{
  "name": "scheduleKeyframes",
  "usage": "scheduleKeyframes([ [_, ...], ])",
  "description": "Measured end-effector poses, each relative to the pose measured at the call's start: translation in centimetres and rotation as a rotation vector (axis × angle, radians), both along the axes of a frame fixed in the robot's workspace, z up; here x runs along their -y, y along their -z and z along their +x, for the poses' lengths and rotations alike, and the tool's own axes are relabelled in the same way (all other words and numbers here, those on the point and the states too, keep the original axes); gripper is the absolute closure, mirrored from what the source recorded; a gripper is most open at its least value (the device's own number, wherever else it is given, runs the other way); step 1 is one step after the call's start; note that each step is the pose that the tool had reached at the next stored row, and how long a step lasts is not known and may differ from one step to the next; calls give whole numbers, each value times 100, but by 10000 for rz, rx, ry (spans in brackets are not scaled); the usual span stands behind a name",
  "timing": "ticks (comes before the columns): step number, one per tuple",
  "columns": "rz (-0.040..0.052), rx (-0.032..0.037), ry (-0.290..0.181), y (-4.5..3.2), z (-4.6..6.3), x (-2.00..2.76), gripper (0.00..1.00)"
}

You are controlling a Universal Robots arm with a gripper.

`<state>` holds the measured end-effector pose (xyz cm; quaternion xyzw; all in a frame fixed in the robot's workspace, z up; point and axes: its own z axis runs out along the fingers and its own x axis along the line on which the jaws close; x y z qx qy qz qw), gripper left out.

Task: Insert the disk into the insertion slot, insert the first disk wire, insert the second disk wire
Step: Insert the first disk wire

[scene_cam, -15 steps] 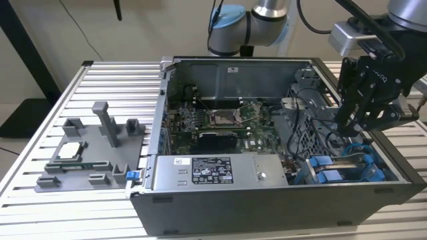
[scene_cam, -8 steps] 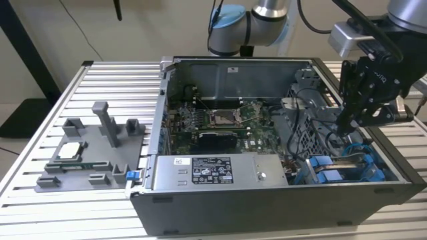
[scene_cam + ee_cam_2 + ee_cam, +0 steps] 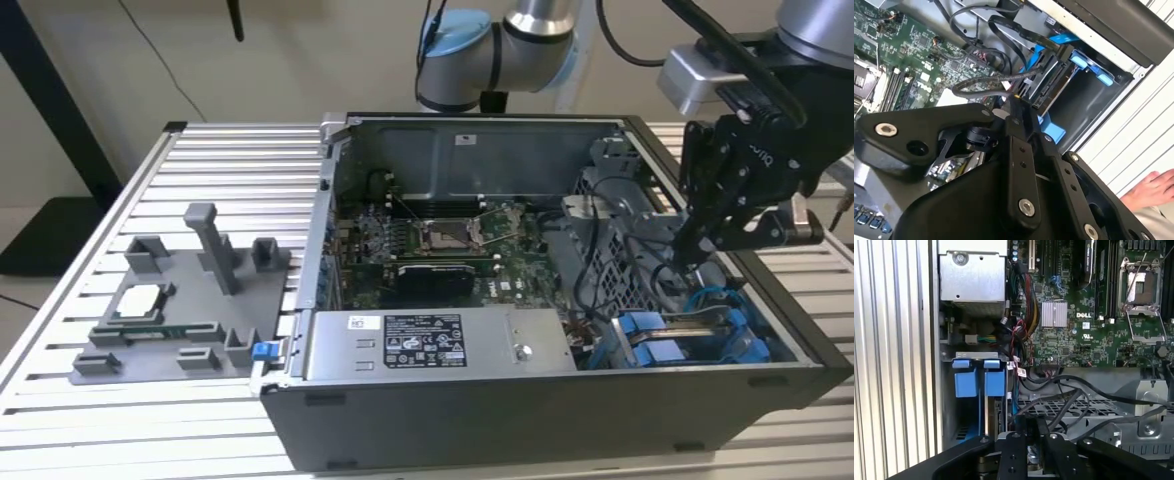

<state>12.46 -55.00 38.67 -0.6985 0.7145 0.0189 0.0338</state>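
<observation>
**Here, the gripper meets the disk's near end**

The gripper (image 3: 691,250) reaches down into the open case (image 3: 534,400), at the corner where the slot (image 3: 1094,100) lies. In the second wrist view its jaws look drawn together, and they seem to pinch the end of a grey wire (image 3: 979,86); I take it as closed on that wire, though the contact itself is partly hidden.

The disk (image 3: 1051,87) stands on edge in the slot in its blue carrier, just beyond the gripper's tip. Its long axis runs away from the gripper, deeper into the bay, so the end with the sockets faces the tip. The wire's end and that face are very close; I cannot tell whether they touch.

Room is tight. Loose black cables (image 3: 1004,30) loop just beside the gripper, between it and the board (image 3: 909,55). Past the slot is the case wall, and beyond that a hand (image 3: 1154,187) rests on the bench (image 3: 227,160).
</observation>
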Motion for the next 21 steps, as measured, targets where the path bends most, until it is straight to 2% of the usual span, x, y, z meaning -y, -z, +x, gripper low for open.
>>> scheduleKeyframes([
  [7, 1, -51, 11, 12, 99, 69, 100],
  [15, -1, -62, 24, 46, 188, 162, 100],
  [21, -1, -68, 29, 75, 254, 209, 100],
])
